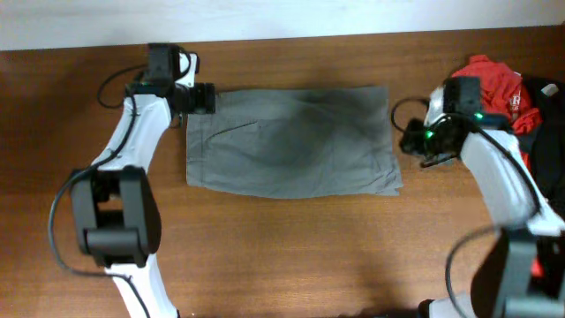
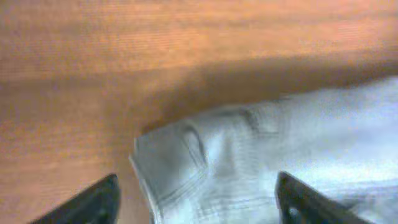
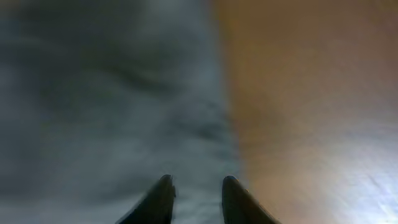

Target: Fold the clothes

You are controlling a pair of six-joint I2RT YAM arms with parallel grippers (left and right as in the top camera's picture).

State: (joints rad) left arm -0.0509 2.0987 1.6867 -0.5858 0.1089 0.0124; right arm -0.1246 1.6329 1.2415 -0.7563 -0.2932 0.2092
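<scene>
Two grippers, the left gripper (image 1: pixel 206 97) spread wide at the far left corner and the right gripper (image 1: pixel 412 141) narrowly parted by the right edge, flank the shorts (image 1: pixel 291 141) lying flat on the table (image 1: pixel 291 256): soft, light, floppy cloth, probably best pinched at corners

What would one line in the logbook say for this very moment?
shorts lie flat on table | left gripper open over far left corner | right gripper slightly open at right edge | nothing gripped
</scene>
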